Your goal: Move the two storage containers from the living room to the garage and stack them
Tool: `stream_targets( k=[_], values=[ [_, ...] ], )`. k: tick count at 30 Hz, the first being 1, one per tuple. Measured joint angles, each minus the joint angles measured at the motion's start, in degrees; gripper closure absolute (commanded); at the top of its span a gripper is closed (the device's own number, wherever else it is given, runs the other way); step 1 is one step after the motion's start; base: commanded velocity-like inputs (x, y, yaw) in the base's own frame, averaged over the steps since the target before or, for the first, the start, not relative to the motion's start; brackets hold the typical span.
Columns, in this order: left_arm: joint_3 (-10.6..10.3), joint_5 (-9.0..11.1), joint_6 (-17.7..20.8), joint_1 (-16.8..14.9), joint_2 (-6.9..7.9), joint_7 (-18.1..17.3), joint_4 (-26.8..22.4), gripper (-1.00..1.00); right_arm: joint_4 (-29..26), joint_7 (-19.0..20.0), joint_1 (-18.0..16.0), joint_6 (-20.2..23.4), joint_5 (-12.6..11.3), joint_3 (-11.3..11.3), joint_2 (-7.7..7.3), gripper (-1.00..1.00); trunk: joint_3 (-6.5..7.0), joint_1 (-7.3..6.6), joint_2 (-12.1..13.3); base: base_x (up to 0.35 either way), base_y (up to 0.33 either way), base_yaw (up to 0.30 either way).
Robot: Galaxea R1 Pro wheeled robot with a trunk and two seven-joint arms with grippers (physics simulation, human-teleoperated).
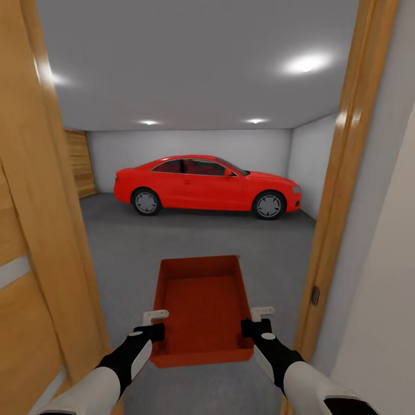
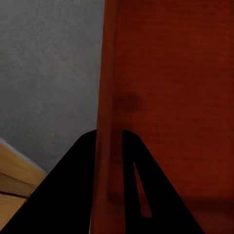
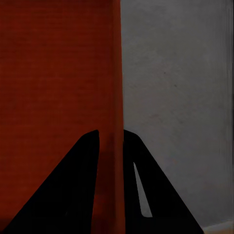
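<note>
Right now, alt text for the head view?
Both claws, left and right, grip opposite side walls of an empty orange-red storage container in a wooden doorway. Beyond lie the garage's grey floor and a red car.

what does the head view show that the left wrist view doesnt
Head view: red coupe car, wooden door frame, right gripper on the open-topped orange-red storage container. Left wrist view: close-up of the container's wall pinched between the left gripper's fingers. Both: container, left gripper, dark grey floor.
</note>
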Motion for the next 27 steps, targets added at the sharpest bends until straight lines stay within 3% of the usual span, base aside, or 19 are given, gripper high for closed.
stream_targets(
  k=[9, 22, 27],
  values=[
    [0.01, 0.00, -0.02, 0.00, 0.00, 0.00, 0.03, 1.00, 0.00, 0.00, 0.01, 0.00, 0.00, 0.00, 0.00, 1.00, 0.00, 0.00, 0.00, 0.244, 0.213, -0.223],
    [0.08, 0.03, 0.05, 0.02, -0.04, 0.10, 0.02, 1.00, 0.02, -0.05, -0.03, 0.11, 0.01, 0.07, 0.00, 1.00, 0.00, 0.03, 0.00, 0.035, 0.027, -0.012],
    [0.12, -0.06, -0.03, 0.02, -0.04, 0.06, 0.01, 1.00, 0.02, -0.06, -0.02, 0.00, 0.01, 0.06, 0.00, 1.00, 0.00, 0.00, 0.00, 0.217, 0.000, 0.000]
  ],
)
